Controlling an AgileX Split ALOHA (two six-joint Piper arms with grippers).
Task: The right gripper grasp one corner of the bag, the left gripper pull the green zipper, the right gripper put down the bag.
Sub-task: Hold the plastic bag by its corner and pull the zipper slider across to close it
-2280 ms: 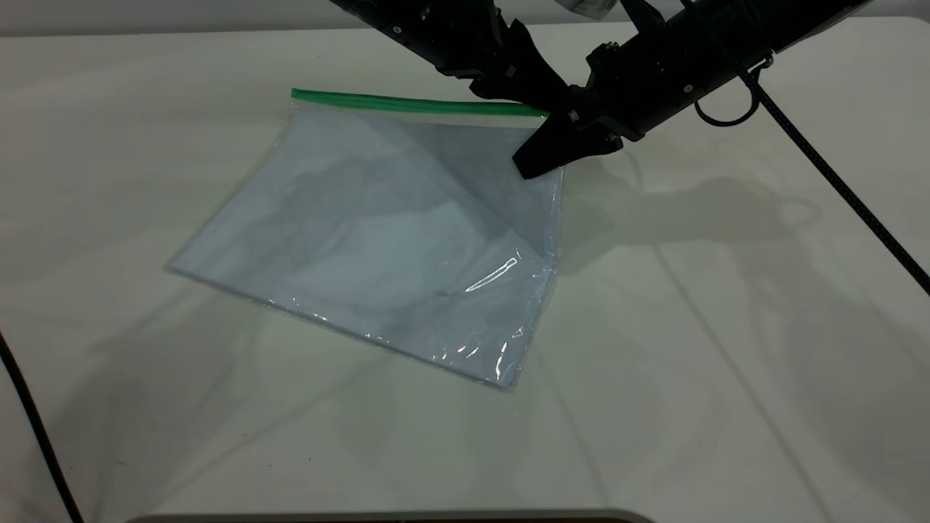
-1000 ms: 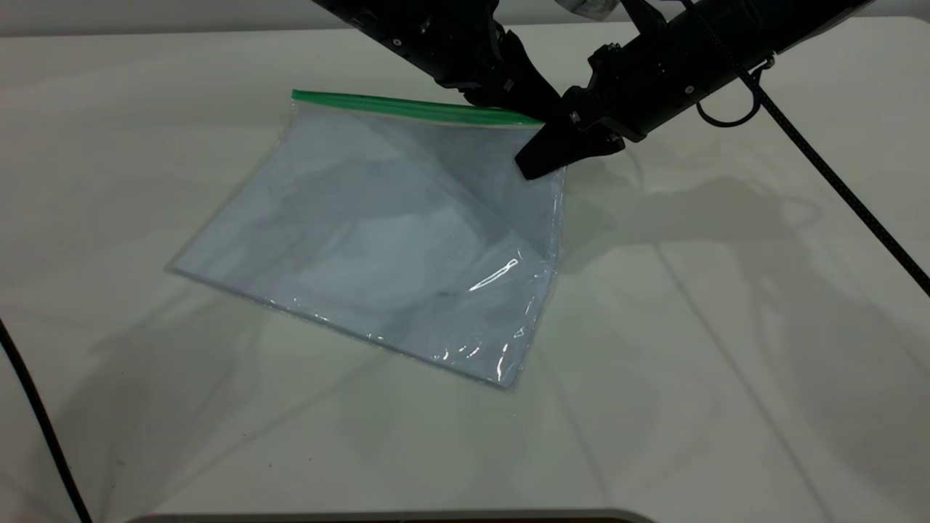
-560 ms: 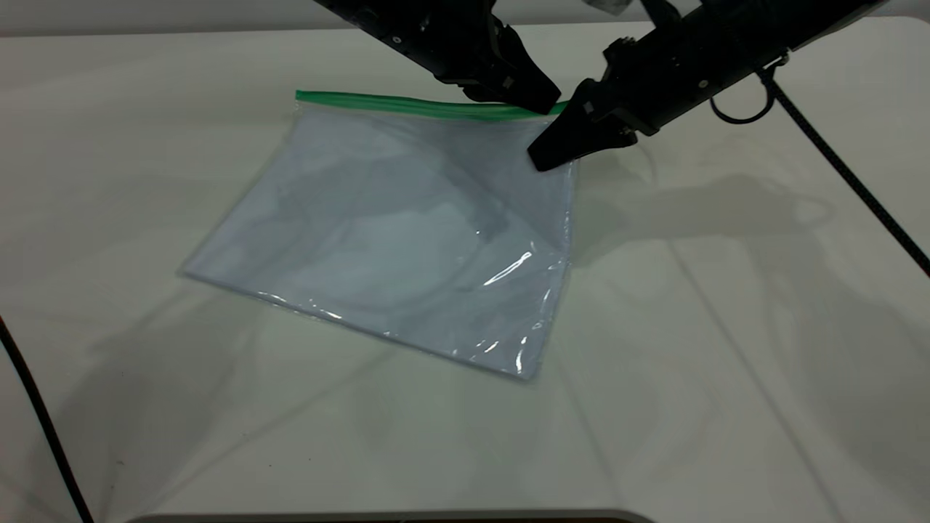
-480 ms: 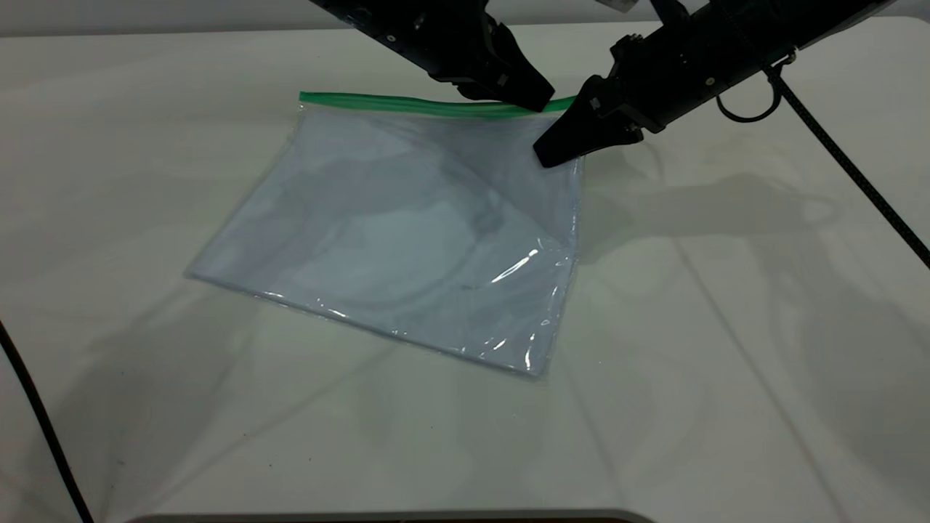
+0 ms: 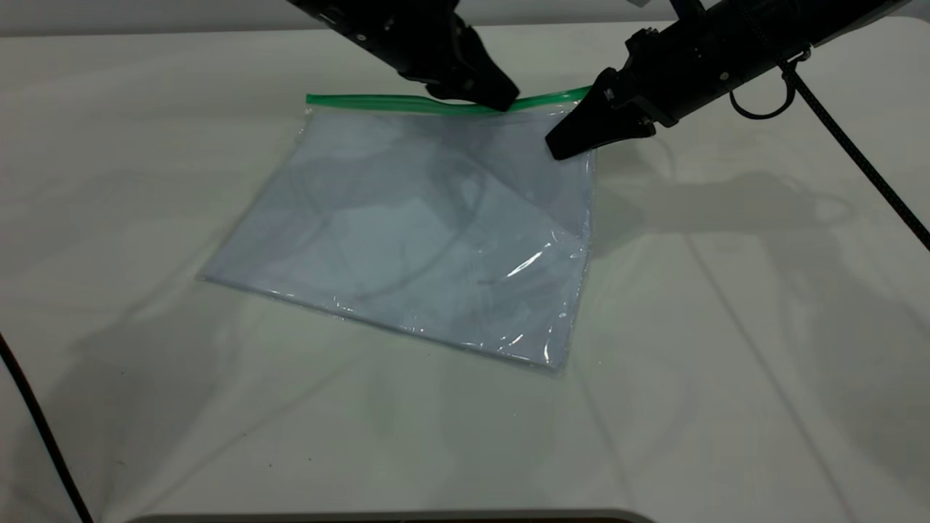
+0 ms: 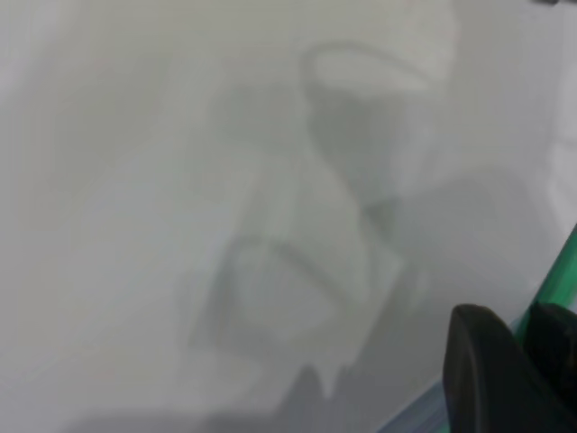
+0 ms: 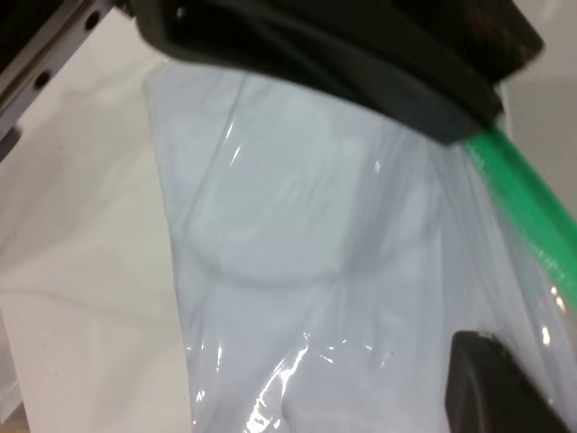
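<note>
The left tool (image 5: 501,98), pinched on the green zipper (image 5: 378,102), has slid away from the right tool (image 5: 563,145) clamping the bag (image 5: 407,240) corner near the counter's far edge; pulling continues.

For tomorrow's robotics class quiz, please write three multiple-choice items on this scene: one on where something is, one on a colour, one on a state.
1. Where is the left gripper?
A. On the green zipper
B. At the bag's near corner
C. Off the table

2. What colour is the zipper strip?
A. Red
B. Green
C. Yellow

3. How does the bag lie?
A. Wholly flat
B. Hanging in the air
C. Far right corner raised, the rest on the table

Key: 1 A, its tips meet the strip partway along; 2 B, bright green along the far edge; 3 C, the right gripper is at that corner and the strip rises towards it.
</note>
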